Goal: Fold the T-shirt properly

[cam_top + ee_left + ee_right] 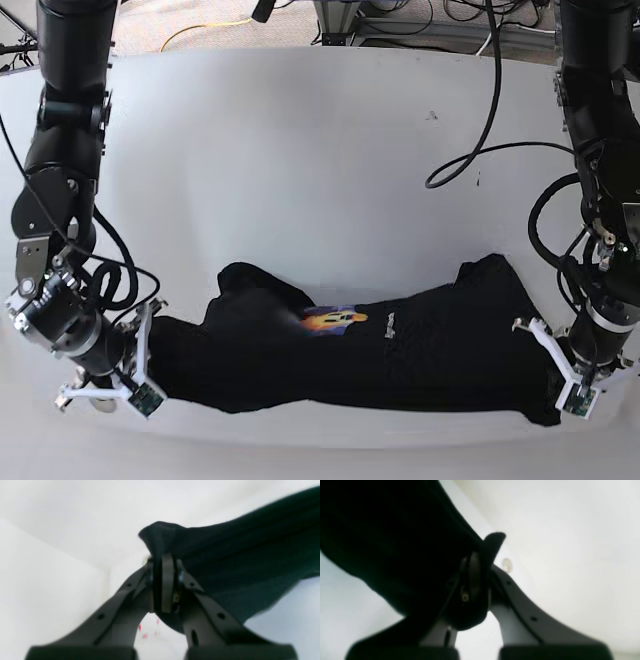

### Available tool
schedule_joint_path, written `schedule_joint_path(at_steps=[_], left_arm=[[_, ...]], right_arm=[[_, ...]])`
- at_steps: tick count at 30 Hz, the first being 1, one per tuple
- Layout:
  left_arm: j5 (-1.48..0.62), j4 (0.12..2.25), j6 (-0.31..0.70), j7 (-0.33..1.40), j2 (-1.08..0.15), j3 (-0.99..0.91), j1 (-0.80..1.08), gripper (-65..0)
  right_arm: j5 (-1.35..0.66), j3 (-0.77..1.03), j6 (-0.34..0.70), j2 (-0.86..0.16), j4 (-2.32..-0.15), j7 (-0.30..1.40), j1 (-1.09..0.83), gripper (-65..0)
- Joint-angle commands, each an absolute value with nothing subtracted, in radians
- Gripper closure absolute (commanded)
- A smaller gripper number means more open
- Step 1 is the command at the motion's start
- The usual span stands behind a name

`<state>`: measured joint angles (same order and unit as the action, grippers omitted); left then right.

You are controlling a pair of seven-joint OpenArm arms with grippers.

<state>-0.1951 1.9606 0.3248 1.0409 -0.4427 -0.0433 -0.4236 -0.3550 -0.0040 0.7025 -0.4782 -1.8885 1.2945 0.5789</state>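
The black T-shirt is stretched sideways high over the white table, its orange-and-blue print and white lettering showing near the middle. My left gripper, on the right of the base view, is shut on the shirt's right end; in the left wrist view its pads pinch a black fold. At the shirt's left end my right gripper is shut on the cloth. In the right wrist view the dark cloth bunches between that gripper's fingertips.
The white table spreads behind the shirt. Cables trail across its back right part. The table's front edge runs just below the shirt. Both arms' black links stand at the left and right borders.
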Motion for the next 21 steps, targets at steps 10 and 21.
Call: schedule_joint_path(at_steps=[10, 21], left_arm=[[-0.13, 2.006, 0.45, 1.043, -0.499, -0.188, -0.068, 0.0], [-0.13, 2.002, 0.45, 1.043, -0.427, -0.266, 0.242, 0.0]], right_arm=[[-0.288, 0.22, 0.698, -0.384, -2.018, 1.334, 0.154, 0.0], [-0.288, 0.294, 0.698, -0.271, -2.023, 1.331, -0.119, 0.0]])
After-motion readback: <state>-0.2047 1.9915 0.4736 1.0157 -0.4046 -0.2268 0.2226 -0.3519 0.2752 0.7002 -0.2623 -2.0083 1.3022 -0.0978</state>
